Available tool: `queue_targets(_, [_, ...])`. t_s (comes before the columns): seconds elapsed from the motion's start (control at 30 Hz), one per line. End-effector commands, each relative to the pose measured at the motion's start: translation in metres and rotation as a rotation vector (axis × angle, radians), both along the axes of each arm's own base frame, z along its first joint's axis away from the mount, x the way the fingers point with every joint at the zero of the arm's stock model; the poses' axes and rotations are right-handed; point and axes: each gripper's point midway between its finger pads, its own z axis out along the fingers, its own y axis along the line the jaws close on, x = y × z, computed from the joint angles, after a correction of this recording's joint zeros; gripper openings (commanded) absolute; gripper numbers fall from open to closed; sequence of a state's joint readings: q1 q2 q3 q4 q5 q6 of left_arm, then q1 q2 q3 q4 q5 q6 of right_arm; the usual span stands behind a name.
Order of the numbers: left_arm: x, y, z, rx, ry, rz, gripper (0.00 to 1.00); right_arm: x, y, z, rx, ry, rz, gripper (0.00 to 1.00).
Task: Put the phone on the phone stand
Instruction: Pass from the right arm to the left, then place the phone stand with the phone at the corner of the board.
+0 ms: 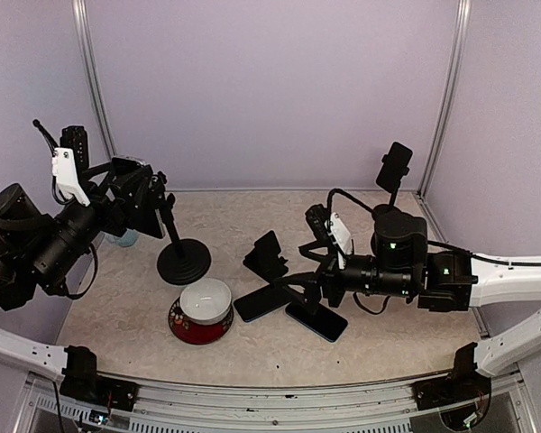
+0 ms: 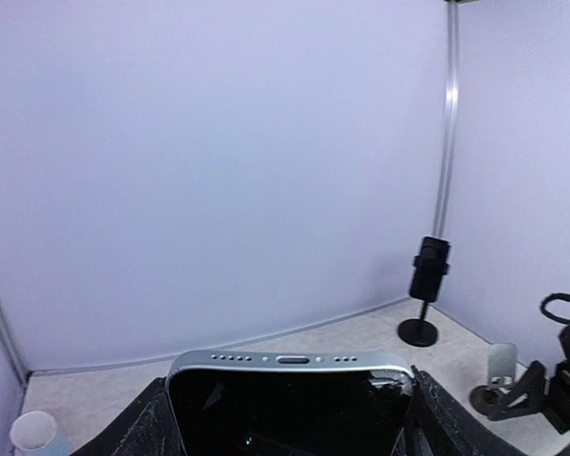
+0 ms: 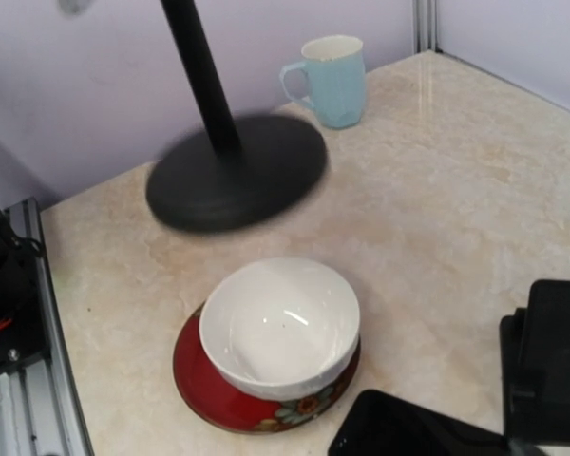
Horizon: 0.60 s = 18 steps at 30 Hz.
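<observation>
Holds the phone (image 2: 290, 404) squeezed tight in the left gripper (image 1: 147, 206), high up and just beside the top of the tall phone stand (image 1: 183, 262), with the right gripper (image 1: 299, 287) low above another phone (image 1: 317, 321), wide open.

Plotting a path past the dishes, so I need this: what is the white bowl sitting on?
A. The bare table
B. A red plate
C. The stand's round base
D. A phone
B: the white bowl rests on the red plate, whose rim shows around the bowl's foot in the right wrist and top views.
</observation>
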State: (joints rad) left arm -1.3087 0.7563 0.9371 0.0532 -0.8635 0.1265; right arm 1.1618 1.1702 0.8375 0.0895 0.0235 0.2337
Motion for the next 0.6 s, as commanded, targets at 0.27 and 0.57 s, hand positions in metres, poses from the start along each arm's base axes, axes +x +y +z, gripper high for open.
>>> queue_targets(0.27, [0.039, 0.116, 0.015, -0.109, -0.001, 0.517, 0.52, 0.006, 0.012, 0.006, 0.024, -0.001, 0.005, 1.00])
queue_targets(0.57, [0.090, 0.146, -0.028, -0.123, 0.099, 0.590, 0.53, 0.017, -0.020, 0.009, 0.031, 0.001, -0.123, 1.00])
